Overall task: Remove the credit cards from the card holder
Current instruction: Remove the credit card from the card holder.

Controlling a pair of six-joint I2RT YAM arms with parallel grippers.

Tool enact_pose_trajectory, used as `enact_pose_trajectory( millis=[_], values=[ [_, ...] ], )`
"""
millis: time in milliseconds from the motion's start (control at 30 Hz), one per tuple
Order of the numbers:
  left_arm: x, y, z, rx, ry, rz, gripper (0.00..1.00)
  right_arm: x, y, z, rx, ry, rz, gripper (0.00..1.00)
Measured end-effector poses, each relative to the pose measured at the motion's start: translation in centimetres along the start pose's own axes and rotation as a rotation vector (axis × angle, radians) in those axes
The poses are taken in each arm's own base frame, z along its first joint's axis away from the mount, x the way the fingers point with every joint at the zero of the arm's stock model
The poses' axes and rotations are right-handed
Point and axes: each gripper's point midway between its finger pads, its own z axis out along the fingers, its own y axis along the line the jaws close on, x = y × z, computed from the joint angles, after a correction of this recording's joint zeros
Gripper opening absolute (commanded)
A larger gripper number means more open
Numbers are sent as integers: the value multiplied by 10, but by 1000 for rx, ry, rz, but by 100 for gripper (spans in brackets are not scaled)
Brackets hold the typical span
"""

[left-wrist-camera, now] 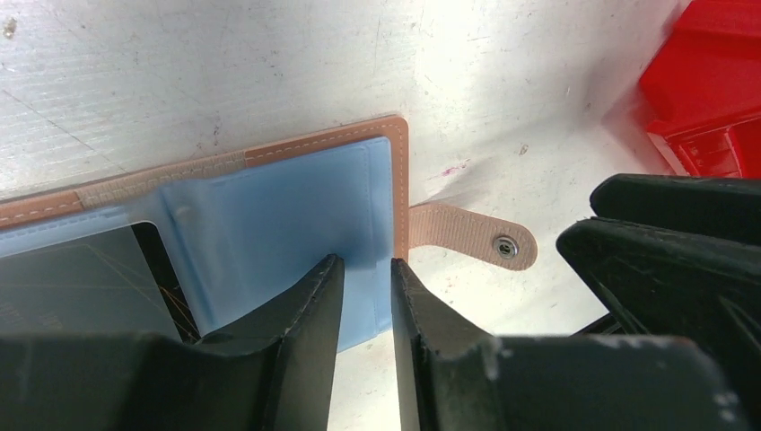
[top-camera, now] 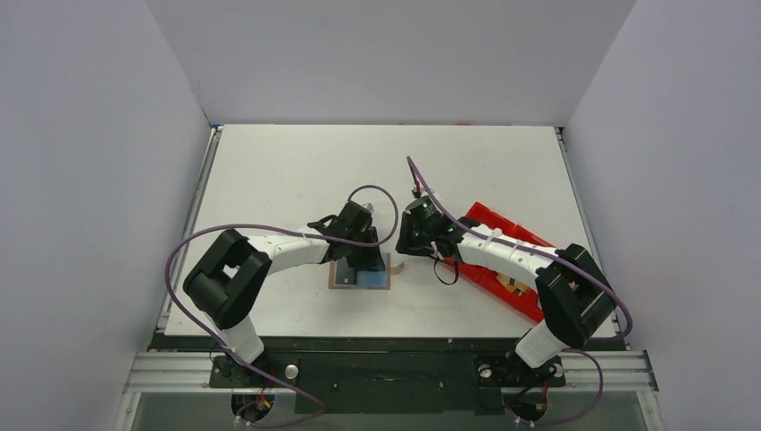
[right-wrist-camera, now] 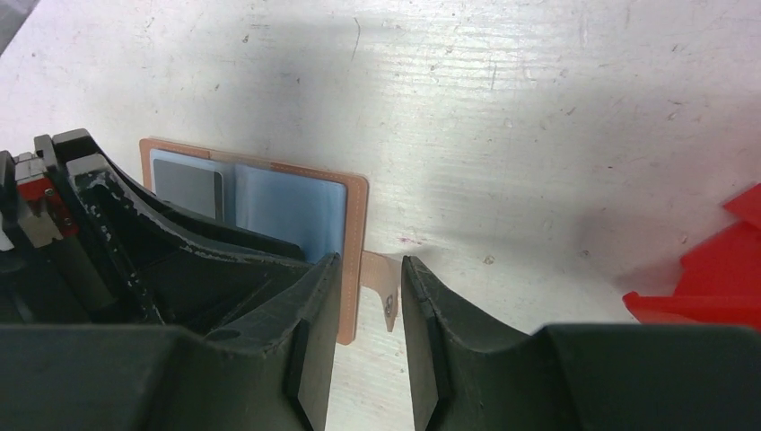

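The card holder [top-camera: 362, 273] lies open and flat on the white table, with light blue inner panels and a brown rim. A dark grey card [left-wrist-camera: 72, 278] sits in its left pocket and also shows in the right wrist view [right-wrist-camera: 187, 184]. My left gripper [top-camera: 369, 258] is low over the right blue panel [left-wrist-camera: 287, 215], its jaws a narrow gap apart at the panel's right edge [left-wrist-camera: 366, 266], gripping nothing. My right gripper [top-camera: 409, 248] is narrowly open, its jaws in the air near the brown strap tab [right-wrist-camera: 384, 285] and not closed on it. The tab also shows in the left wrist view [left-wrist-camera: 471, 235].
A long red plastic tray [top-camera: 502, 260] lies to the right, under my right arm, and shows in the wrist views [left-wrist-camera: 709, 90] [right-wrist-camera: 718, 287]. White walls enclose the table at the back and on both sides.
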Motion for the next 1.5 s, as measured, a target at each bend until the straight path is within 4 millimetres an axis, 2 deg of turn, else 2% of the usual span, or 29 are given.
enact_pose_trajectory(
  millis=[267,467,733,900,1133,1333,1500],
  values=[
    [-5,0,-2,-7,-3,1,21,2,-3,-2,12,9,-2,28],
    [-20,0,-21,-2,-47,-2,17,3,-1,-2,6,12,-2,28],
    [-32,7,-32,-11,-82,-19,15,-4,17,-8,-39,5,-11,28],
    [-35,30,-47,-56,-112,-48,15,0,46,-8,-98,23,-34,28],
    [-32,71,-66,-130,-148,-93,15,27,81,18,-154,119,-59,27],
    [-18,98,-65,-188,-120,-117,15,49,94,40,-177,200,-50,26],
    [-17,100,-63,-190,-117,-111,14,55,95,52,-172,225,-43,25]
  ],
)
